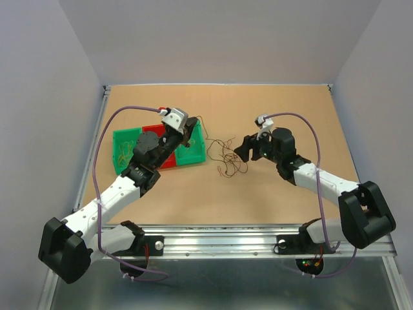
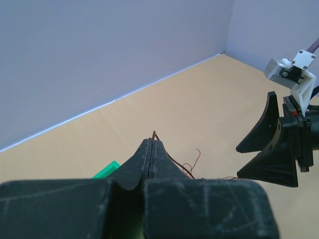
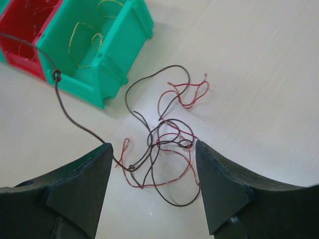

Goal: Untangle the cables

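Note:
The cables (image 1: pixel 231 160) are thin dark brown and red wires in a loose tangle on the tan table between my grippers. My left gripper (image 1: pixel 187 132) is raised over the bins; in the left wrist view it (image 2: pixel 152 141) is shut on a brown strand (image 2: pixel 174 162) that trails down to the right. My right gripper (image 1: pixel 244 147) is open just right of the tangle. In the right wrist view its jaws (image 3: pixel 153 147) stand wide apart above the tangle (image 3: pixel 185 143). A dark strand with a small knot (image 3: pixel 57 75) runs up to the left.
A row of green (image 1: pixel 128 139) and red (image 1: pixel 169 161) bins lies left of the tangle, under my left arm. The nearest green bin (image 3: pixel 107 74) holds yellow wires (image 3: pixel 84 35). Grey walls enclose the table on three sides.

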Robot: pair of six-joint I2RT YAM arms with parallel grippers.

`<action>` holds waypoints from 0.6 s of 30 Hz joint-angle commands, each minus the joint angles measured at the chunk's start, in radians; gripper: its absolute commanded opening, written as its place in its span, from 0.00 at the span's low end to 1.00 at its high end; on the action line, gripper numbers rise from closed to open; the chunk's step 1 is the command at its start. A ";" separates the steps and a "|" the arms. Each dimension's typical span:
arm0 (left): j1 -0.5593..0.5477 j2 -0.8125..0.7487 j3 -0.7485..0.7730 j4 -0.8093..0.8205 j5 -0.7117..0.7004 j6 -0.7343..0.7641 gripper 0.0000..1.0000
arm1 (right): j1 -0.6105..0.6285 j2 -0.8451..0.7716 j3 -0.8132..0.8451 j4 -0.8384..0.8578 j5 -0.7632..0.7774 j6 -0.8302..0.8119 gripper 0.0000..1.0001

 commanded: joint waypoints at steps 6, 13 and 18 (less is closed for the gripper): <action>0.003 -0.022 -0.004 0.065 -0.074 0.022 0.00 | 0.007 0.029 0.016 0.093 -0.317 -0.071 0.72; 0.008 -0.044 -0.010 0.065 -0.112 0.019 0.00 | 0.011 0.090 0.042 0.096 -0.343 -0.084 0.69; 0.018 -0.059 -0.020 0.072 -0.118 0.018 0.00 | 0.014 0.170 0.091 0.096 -0.354 -0.083 0.62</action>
